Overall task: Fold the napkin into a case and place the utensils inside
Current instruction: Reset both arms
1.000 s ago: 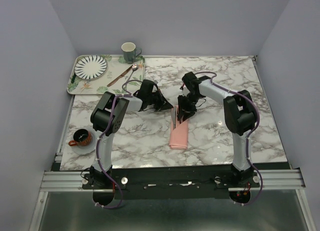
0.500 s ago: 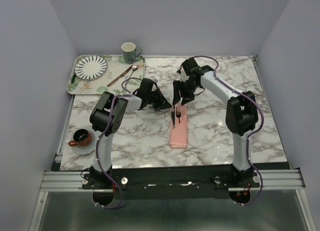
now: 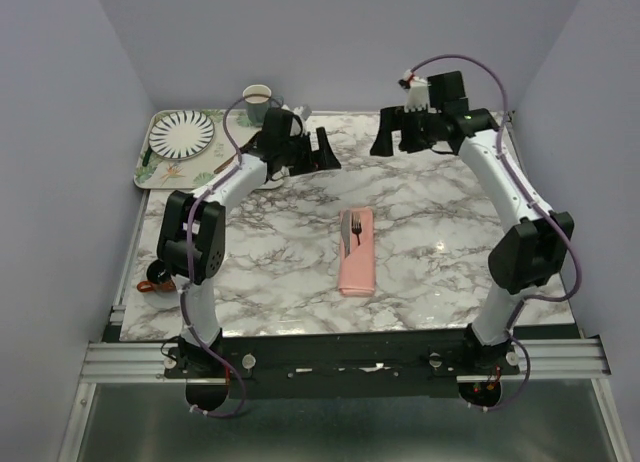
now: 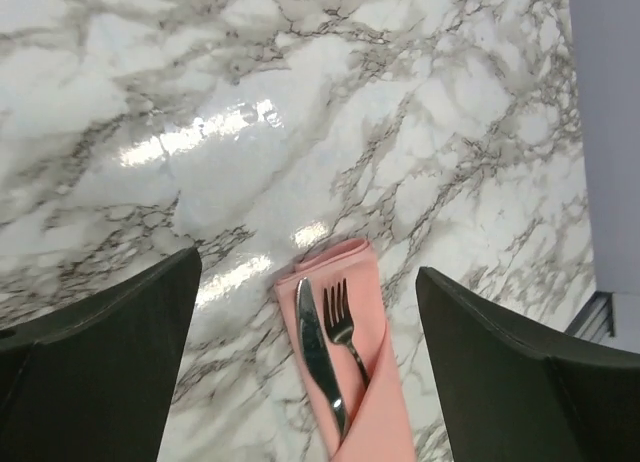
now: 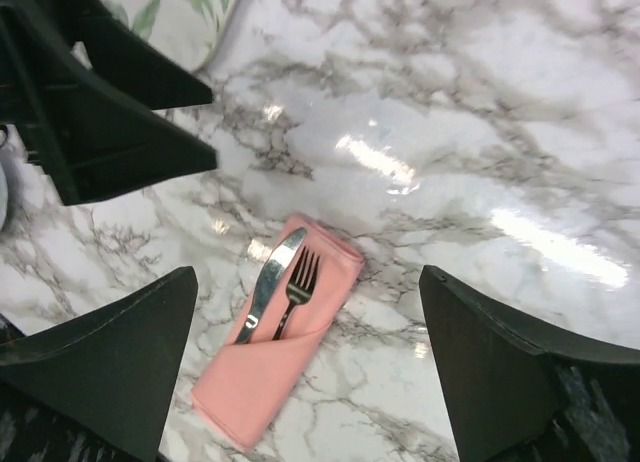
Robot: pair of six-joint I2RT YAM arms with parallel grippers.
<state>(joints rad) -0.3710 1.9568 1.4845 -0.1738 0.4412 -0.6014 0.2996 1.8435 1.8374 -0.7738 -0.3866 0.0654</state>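
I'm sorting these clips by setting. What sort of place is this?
Probably a lab mock-up of a dining table: marble-look tabletop boxed by plain walls, a tray with a plate, a pink case holding fork and knife.

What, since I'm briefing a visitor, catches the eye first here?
The salmon-pink case lies in the middle of the marble table, with the knife and fork poking from its far end. The left gripper and right gripper hang open over the table's far side.
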